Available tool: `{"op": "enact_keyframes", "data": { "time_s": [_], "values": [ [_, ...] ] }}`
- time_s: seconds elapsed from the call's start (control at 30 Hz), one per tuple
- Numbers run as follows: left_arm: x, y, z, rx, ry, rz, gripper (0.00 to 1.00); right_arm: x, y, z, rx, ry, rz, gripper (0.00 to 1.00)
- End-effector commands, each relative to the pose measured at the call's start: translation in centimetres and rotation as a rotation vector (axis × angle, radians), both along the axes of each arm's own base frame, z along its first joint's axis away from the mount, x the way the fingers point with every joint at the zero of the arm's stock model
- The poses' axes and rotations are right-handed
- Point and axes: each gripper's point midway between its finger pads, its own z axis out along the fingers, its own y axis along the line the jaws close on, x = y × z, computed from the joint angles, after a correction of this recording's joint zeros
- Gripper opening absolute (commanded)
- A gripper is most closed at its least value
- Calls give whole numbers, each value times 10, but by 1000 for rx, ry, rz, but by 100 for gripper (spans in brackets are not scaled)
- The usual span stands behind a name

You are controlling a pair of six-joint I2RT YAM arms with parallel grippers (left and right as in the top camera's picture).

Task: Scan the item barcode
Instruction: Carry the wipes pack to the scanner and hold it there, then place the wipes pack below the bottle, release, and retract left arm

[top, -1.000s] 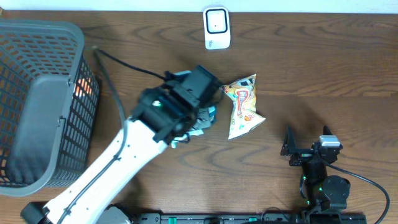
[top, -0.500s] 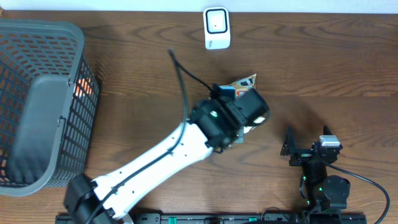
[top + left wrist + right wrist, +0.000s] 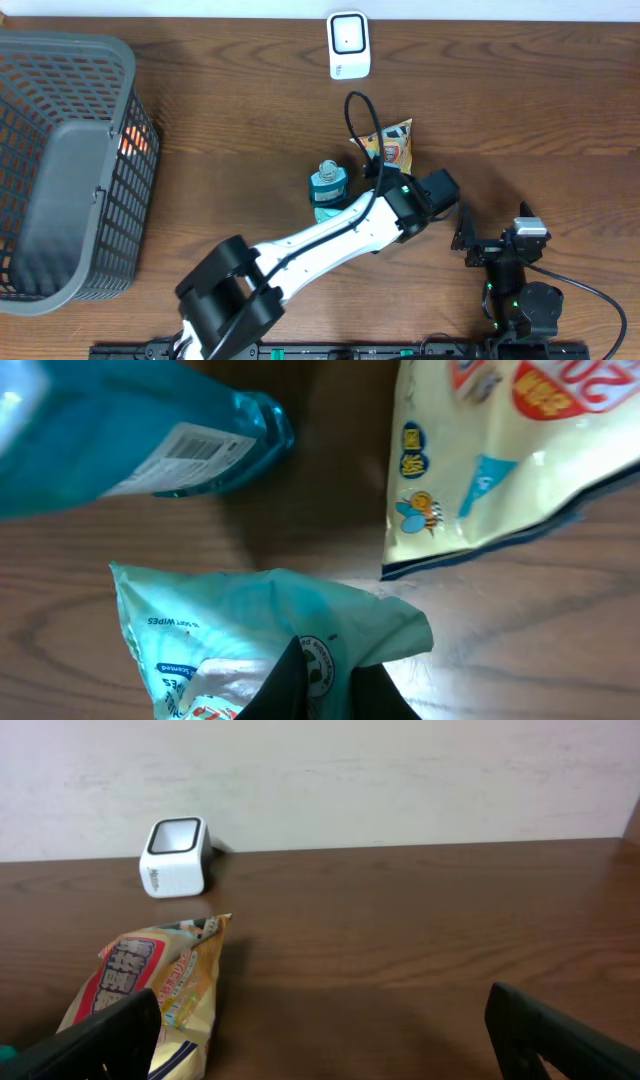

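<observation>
Gripping teal "WIPES" pack [image 3: 262, 612], left tool [image 3: 322, 672]; barcode [image 3: 203, 444] on blue bottle [image 3: 95, 435].

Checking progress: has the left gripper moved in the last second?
Yes. The left gripper swung rightward, from left of the small white plastic scanner to its right.

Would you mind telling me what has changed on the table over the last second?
The left gripper, shut on a wipes packet, swung across the snack bag toward the right gripper, uncovering the blue bottle. The right gripper, scanner, basket and snack bag stayed put.
</observation>
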Motion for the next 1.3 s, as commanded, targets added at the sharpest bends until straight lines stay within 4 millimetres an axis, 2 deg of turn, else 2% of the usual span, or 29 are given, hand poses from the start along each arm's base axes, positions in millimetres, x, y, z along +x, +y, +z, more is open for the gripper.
{"op": "enact_keyframes", "data": {
  "time_s": [0.0, 0.1, 0.13, 0.23, 0.33, 0.53, 0.57, 0.63, 0.7, 0.73, 0.8, 0.83, 0.9, 0.93, 0.97, 1.0, 1.03, 1.07, 1.13, 1.17, 1.2, 1.23, 1.27],
  "values": [
    [5, 6, -1, 18, -30, 43, 13, 0, 2, -1, -12, 3, 10, 99],
    [4, 6, 4, 10, -34, 43, 40, 0, 2, -1, -12, 3, 10, 99],
    [4, 7, 7, 6, -36, 43, 45, 0, 2, -1, -12, 3, 10, 99],
    [2, 10, 16, -5, -42, 43, 57, 0, 2, -1, -12, 3, 10, 99],
    [0, 13, 32, -27, -54, 43, 57, 0, 2, -1, -12, 3, 10, 99],
    [-9, 27, 96, -153, -121, 46, 57, 0, 2, -1, -12, 3, 10, 99],
    [-12, 32, 116, -200, -146, 47, 59, 0, 2, -1, -12, 3, 10, 99],
    [-16, 42, 144, -273, -190, 53, 70, 0, 2, -1, -12, 3, 10, 99],
    [-17, 51, 162, -323, -221, 65, 78, 0, 2, -1, -12, 3, 10, 99],
    [-16, 61, 176, -359, -248, 84, 85, 0, 2, -1, -12, 3, 10, 99],
    [-10, 84, 199, -413, -301, 134, 96, 0, 2, -1, -12, 3, 10, 99],
    [-2, 111, 219, -445, -358, 186, 98, 0, 2, -1, -12, 3, 10, 99],
    [9, 148, 239, -469, -431, 275, 98, 0, 2, -1, -12, 3, 10, 99],
    [15, 174, 251, -476, -480, 341, 98, 0, 2, -1, -12, 3, 10, 99],
    [23, 219, 271, -467, -569, 456, 98, 0, 2, -1, -12, 3, 10, 99],
    [25, 243, 280, -455, -614, 517, 98, 0, 2, -1, -12, 3, 10, 99],
    [26, 256, 286, -446, -641, 555, 98, 0, 2, -1, -12, 3, 10, 99],
    [26, 288, 298, -420, -699, 646, 98, 0, 2, -1, -12, 3, 10, 99],
    [23, 336, 311, -377, -775, 814, 98, 0, 2, -1, -12, 3, 10, 99],
    [22, 353, 314, -359, -799, 875, 98, 0, 2, -1, -12, 3, 10, 99],
    [21, 371, 315, -344, -820, 941, 98, 0, 2, -1, -12, 3, 10, 99],
    [19, 400, 312, -326, -832, 1047, 98, 0, 2, -1, -12, 3, 10, 99],
    [20, 411, 309, -324, -827, 1088, 98, 0, 2, -1, -12, 3, 10, 99]
  ]
}}
